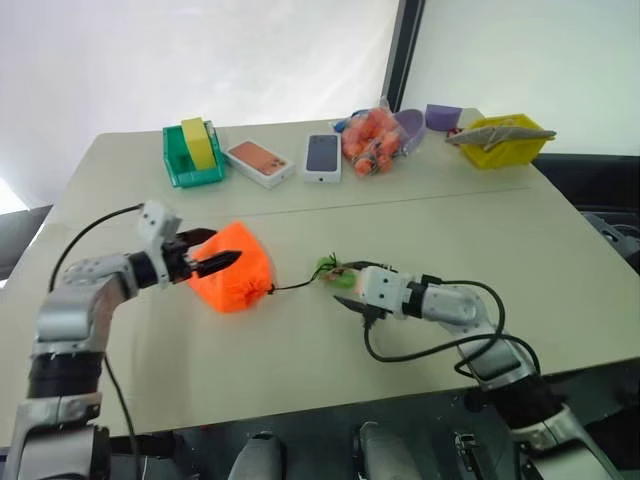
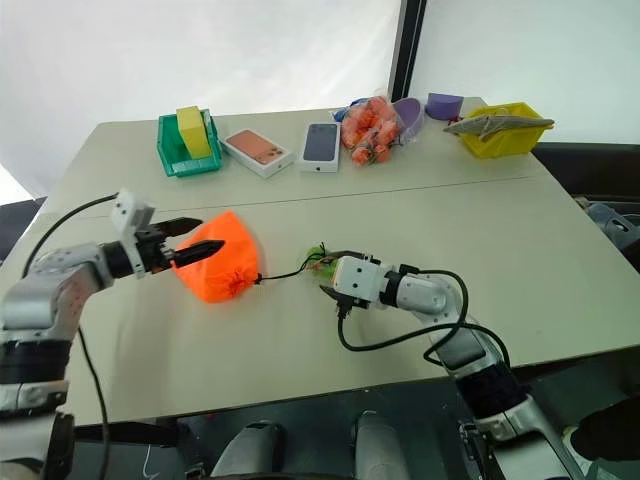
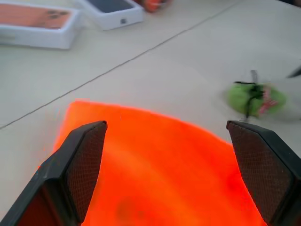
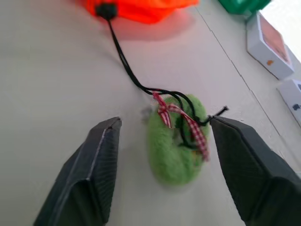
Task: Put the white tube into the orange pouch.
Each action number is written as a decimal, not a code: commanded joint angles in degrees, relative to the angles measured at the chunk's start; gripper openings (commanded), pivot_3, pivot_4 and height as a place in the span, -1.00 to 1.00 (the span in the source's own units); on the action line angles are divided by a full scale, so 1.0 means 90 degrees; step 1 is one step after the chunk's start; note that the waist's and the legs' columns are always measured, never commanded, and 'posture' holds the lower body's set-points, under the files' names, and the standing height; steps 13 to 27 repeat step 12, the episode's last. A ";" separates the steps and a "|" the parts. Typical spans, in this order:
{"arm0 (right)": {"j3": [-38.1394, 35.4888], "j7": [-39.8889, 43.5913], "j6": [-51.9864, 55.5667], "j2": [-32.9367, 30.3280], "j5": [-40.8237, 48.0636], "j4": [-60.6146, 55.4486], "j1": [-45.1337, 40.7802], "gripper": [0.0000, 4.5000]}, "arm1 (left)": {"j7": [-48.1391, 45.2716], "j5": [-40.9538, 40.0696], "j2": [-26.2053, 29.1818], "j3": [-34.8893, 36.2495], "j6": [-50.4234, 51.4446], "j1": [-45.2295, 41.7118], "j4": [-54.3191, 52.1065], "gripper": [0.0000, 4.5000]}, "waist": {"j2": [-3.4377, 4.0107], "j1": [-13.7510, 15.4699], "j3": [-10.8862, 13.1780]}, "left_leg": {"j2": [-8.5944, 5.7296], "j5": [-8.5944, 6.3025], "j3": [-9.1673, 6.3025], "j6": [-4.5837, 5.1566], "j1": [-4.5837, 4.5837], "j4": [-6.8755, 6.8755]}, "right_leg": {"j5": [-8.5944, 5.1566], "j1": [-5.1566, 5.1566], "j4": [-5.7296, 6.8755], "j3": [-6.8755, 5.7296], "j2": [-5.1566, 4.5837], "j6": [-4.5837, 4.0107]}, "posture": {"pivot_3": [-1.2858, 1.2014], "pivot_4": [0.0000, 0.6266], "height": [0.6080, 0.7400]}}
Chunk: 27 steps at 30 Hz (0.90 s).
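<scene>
pouch: bright orange
cord: black
charm: fuzzy green, with a red and white checked ribbon
fingers: black
table: pale beige
bin: yellow
basket: green, with a yellow block inside

Green charm right of orange pouch; boxes crowd far edge.

The orange pouch sat on the worktop, bunched shut, its black cord running toward three o'clock to a small green charm. The left end effector was at the pouch's nine o'clock side, fingers spread. The right end effector was just beside the charm.
</scene>
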 commanded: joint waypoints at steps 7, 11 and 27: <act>-0.1519 -0.0320 0.0749 0.0057 0.1449 -0.0165 0.0417 0.37 | 0.1279 -0.0107 -0.0479 0.1258 -0.0367 0.2096 -0.1225 0.93 | -0.0008 0.0123 -0.0005 | 0.0000 0.0000 0.0003 -0.0001 0.0001 0.0002 | -0.0010 0.0002 -0.0007 0.0000 -0.0005 -0.0033 | 0.03 -0.52 1.00; -0.1858 -0.0351 0.1030 0.0152 0.1947 0.0069 0.0337 0.37 | 0.1386 -0.0045 -0.0635 0.1255 -0.0708 0.2637 -0.1390 0.93 | -0.0010 0.0123 -0.0006 | 0.0000 0.0000 0.0002 -0.0002 0.0001 0.0003 | -0.0013 0.0005 -0.0007 -0.0002 -0.0005 -0.0033 | 0.03 -0.52 1.00; -0.1893 -0.0342 0.1047 0.0147 0.2003 0.0143 0.0312 0.37 | 0.1415 -0.0048 -0.0658 0.1243 -0.0766 0.2716 -0.1431 0.93 | -0.0010 0.0123 -0.0006 | 0.0000 0.0000 0.0003 -0.0001 0.0000 0.0004 | -0.0013 0.0005 -0.0009 -0.0001 -0.0006 -0.0034 | 0.03 -0.52 1.00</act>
